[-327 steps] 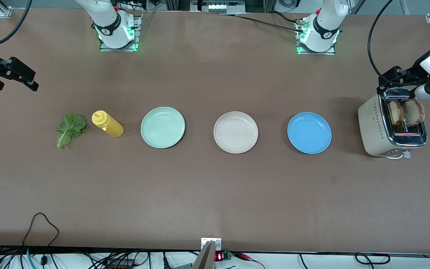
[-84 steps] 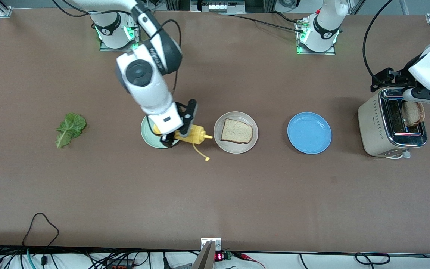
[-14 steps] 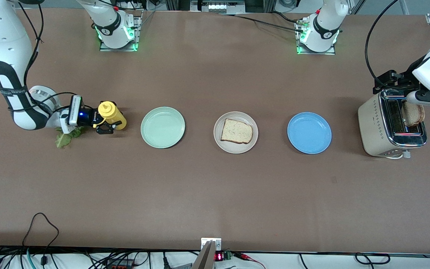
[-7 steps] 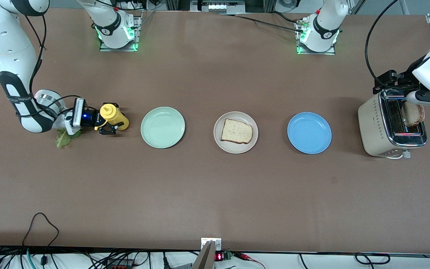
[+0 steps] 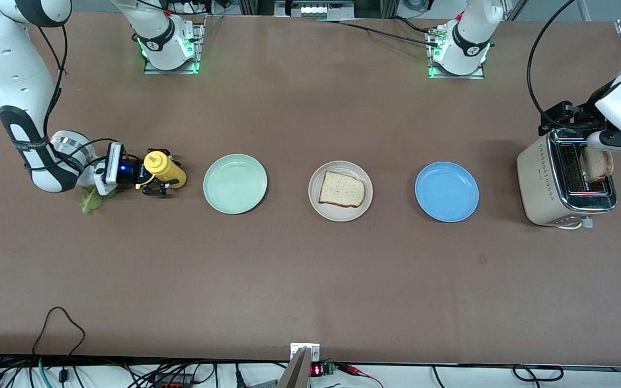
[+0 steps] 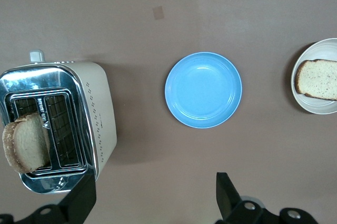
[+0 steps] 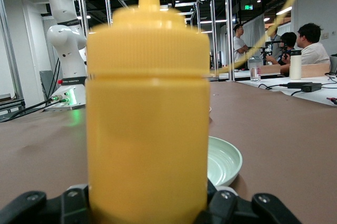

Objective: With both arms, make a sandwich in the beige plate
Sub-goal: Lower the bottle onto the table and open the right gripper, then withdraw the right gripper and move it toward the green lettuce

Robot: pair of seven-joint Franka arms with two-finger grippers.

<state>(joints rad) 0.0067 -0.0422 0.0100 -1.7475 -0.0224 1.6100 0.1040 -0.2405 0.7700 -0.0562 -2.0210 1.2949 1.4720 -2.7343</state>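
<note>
Since a moment ago we see the right gripper (image 5: 155, 175) shift slightly toward the mint plate (image 5: 235, 184), its jaws now loosened around the upright mustard bottle (image 5: 164, 168). One bread slice (image 5: 342, 189) lies on the beige plate (image 5: 323, 206). Over the toaster (image 5: 545, 180), our left gripper (image 6: 152, 200) hovers with fingers spread wide, empty.

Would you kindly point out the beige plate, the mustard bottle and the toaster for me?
beige plate (image 5: 317, 205): front view, on its bare rim.
mustard bottle (image 5: 166, 169): front view, on its yellow body.
toaster (image 6: 101, 109): left wrist view, on its cream side wall.
</note>
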